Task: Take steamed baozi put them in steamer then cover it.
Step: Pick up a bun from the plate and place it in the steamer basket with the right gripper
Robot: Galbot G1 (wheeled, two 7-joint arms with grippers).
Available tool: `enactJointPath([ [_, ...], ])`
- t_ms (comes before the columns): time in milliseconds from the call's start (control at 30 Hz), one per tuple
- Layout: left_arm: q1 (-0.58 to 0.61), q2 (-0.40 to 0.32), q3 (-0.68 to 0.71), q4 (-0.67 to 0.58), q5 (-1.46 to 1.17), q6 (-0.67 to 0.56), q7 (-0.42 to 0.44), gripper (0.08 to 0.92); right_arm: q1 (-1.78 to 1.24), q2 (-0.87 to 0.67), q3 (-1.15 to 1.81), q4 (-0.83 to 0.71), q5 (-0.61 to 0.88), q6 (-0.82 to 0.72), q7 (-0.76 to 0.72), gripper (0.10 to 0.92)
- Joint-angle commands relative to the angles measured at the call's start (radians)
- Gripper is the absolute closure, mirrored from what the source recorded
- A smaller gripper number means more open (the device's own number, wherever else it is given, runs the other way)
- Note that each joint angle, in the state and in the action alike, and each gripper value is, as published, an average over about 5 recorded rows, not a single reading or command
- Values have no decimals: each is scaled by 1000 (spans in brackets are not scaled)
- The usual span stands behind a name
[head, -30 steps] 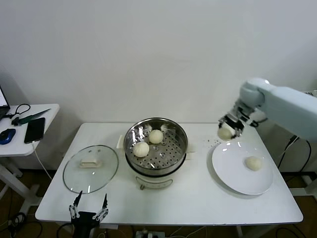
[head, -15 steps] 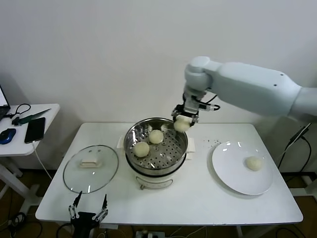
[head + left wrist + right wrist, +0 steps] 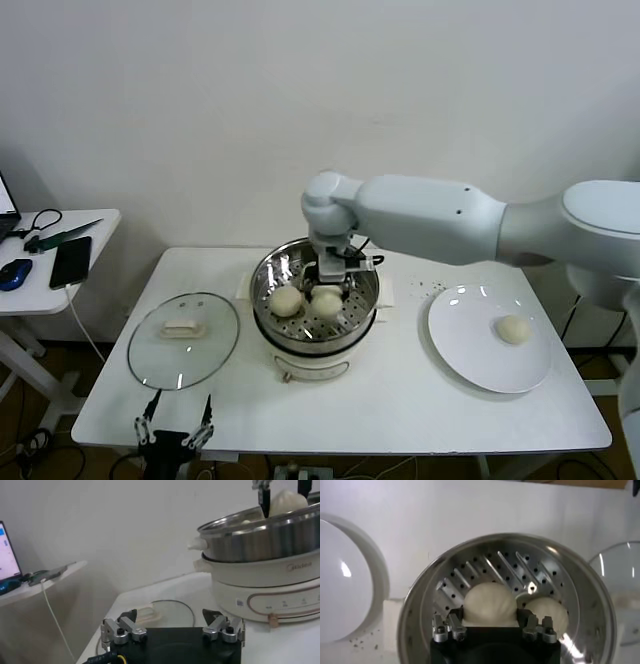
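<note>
My right gripper (image 3: 329, 283) reaches over the steamer (image 3: 266, 275) and is shut on a steamed baozi (image 3: 327, 300), held low inside the basket. The right wrist view shows this baozi (image 3: 489, 604) between the fingers of the right gripper (image 3: 490, 619), with a second baozi (image 3: 548, 612) beside it on the perforated bottom. That second baozi (image 3: 286, 300) lies at the basket's left. Another baozi (image 3: 513, 328) lies on the white plate (image 3: 470, 345). The glass cover (image 3: 183, 338) lies flat on the table, left of the steamer. My left gripper (image 3: 172, 428) is open and empty, parked at the table's front edge.
A side table (image 3: 60, 290) at the far left holds a phone (image 3: 70, 262), a mouse and cables. In the left wrist view, the left gripper (image 3: 172, 626) sits low near the cover (image 3: 170, 611), with the steamer (image 3: 260, 535) on its cream pot base (image 3: 265, 587) beyond.
My right arm has carried the baozi from above the plate leftward across the table and lowered it into the steamer. The left arm has not moved.
</note>
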Motion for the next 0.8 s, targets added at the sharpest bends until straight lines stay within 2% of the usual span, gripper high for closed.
enactJointPath([
  [33, -5, 3, -5, 12, -9, 1, 0, 177, -64, 51, -12, 1, -20, 16, -1, 338],
  [233, -9, 3, -5, 14, -10, 2, 0, 177, -71, 50, -10, -2, -22, 16, 2, 330],
  [500, -5, 2, -5, 14, -8, 0, -1, 177, -77, 42, 35, -17, -86, 38, 5, 209],
  [800, -4, 8, -7, 10, -4, 3, 0, 177, 46, -55, 63, 5, -69, 59, 4, 202],
])
